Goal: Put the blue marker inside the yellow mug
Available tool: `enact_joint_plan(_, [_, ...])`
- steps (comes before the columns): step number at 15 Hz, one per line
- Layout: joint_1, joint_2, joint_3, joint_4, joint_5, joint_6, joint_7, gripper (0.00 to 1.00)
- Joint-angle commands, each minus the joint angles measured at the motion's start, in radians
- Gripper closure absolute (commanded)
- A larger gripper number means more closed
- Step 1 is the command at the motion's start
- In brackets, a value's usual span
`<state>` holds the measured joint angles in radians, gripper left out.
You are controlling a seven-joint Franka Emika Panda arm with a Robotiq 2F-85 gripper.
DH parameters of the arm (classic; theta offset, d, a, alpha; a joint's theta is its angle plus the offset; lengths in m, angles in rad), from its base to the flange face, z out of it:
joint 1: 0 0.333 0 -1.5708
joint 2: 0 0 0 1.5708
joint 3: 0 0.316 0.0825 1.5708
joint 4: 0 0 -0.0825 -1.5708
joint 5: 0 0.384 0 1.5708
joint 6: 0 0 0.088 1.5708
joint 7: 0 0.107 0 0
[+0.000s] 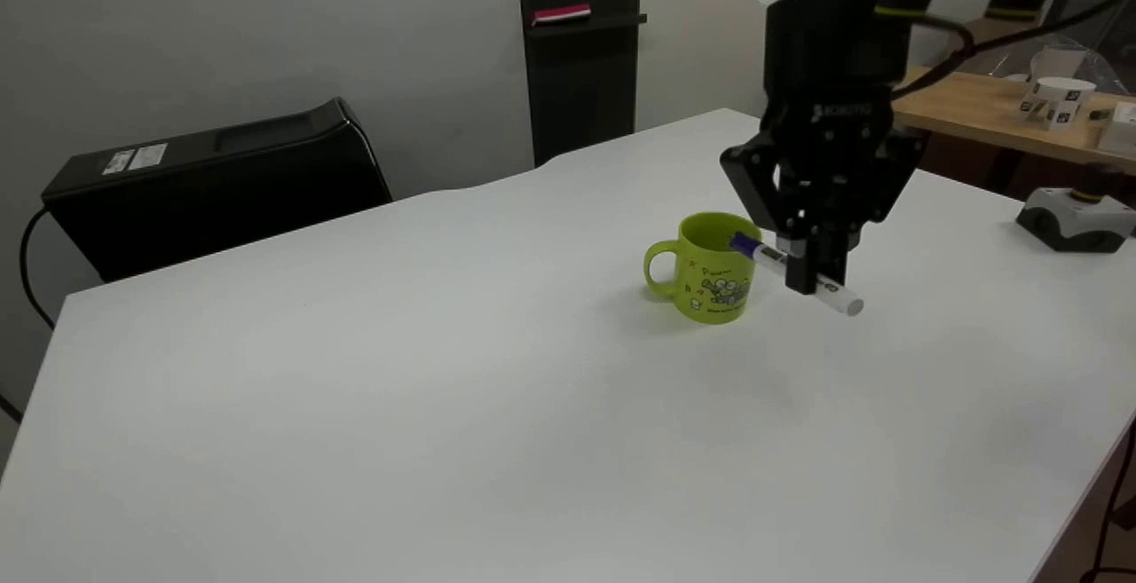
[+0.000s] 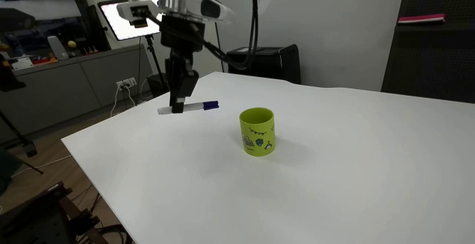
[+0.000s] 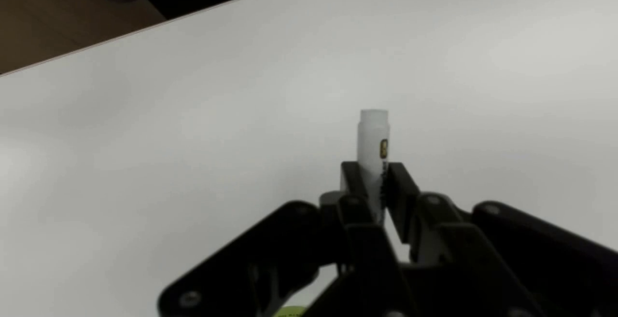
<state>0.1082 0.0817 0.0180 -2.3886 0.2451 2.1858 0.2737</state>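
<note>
Blue marker (image 2: pixel 192 107) is held in the air above a broad white table (image 2: pixel 334 192). The black gripper (image 3: pixel 376 179) points down over the table, its two fingers (image 3: pixel 403 189) pinching the marker between them. Near it, the yellow mug (image 1: pixel 714 277) (closer to lime, really) stands upright on the table, its handle (image 1: pixel 650 272) on the side away from the gripper in an exterior view. The marker lies crosswise in the fingers, its white barrel (image 2: pixel 195 106) gripped nearer the plain end; the longer stretch, with the dark blue cap (image 2: pixel 211 105), reaches out to the side where the mug stands, apart from it. Its long axis looks tilted from level, the cap end higher in both exterior views. In the wrist view the white end points toward the top, past the fingers, a small dark label (image 3: pixel 384 148) showing.
</note>
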Motion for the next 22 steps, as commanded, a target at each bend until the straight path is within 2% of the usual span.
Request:
enact_joint_plan(1, [-0.057, 0.026, -0.009, 0.142, 0.053, -0.199, -0.017, 0.96])
enact_joint_plan(4, [-0.094, 0.06, -0.023, 0.228, 0.083, -0.295, -0.017, 0.96])
enact_joint_plan(8, [-0.139, 0.131, -0.047, 0.301, 0.157, -0.359, -0.014, 0.96])
enact_joint_plan(15, [-0.198, 0.262, -0.08, 0.389, 0.267, -0.357, 0.006, 0.96])
enact_joint_plan(22, [-0.23, 0.337, -0.08, 0.453, 0.35, -0.346, 0.005, 0.96])
